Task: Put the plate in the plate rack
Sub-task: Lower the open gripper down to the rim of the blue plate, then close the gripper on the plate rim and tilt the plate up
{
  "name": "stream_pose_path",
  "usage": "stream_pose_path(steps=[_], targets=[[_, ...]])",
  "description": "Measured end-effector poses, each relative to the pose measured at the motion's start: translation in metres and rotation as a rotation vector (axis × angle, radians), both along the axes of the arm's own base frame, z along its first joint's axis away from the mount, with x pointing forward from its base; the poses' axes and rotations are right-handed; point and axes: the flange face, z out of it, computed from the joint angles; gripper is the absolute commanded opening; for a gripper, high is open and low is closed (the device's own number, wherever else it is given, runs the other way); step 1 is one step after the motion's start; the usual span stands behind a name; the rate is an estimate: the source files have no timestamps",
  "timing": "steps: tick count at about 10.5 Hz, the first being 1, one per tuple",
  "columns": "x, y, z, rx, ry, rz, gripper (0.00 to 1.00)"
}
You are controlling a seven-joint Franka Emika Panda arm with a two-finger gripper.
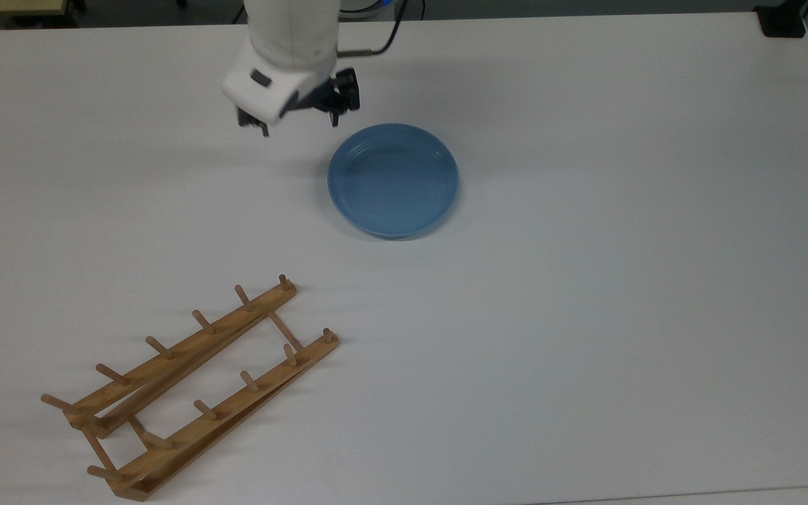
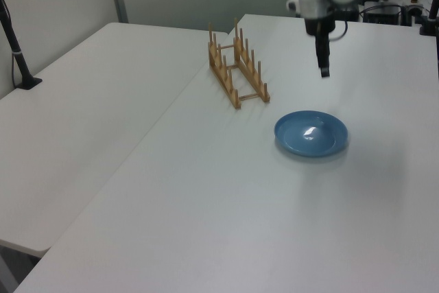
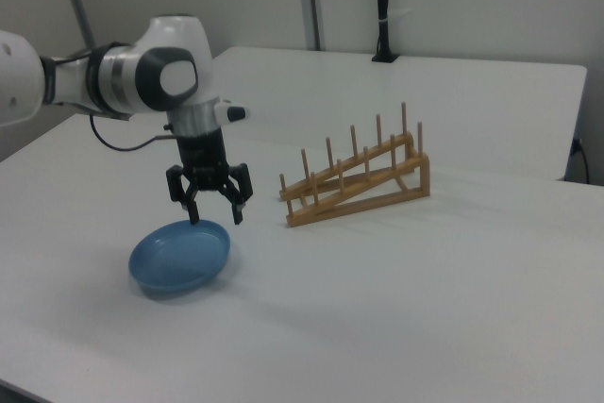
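1. The plate [image 1: 393,179] is seen lying flat on the white table [image 1: 586,280], well apart from the plate rack [image 1: 190,389].
2. The gripper [image 3: 214,212] is held above the table with its fingers spread and nothing grasped.
3. In the right view, the gripper is placed just over the plate's far rim, not touching it.
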Motion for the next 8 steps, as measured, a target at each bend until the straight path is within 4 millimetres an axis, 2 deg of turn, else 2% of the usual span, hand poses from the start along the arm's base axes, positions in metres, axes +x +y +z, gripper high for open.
stream_pose_path(steps=[1,3,7,8], targets=[[0.003,0.006,-0.020,-0.002,0.018,0.013,0.56],[0.010,0.019,-0.055,-0.004,0.047,0.036,0.44],[0.019,0.034,-0.101,-0.020,0.059,0.018,0.43],[0.020,0.034,-0.106,-0.034,0.059,0.026,0.36]])
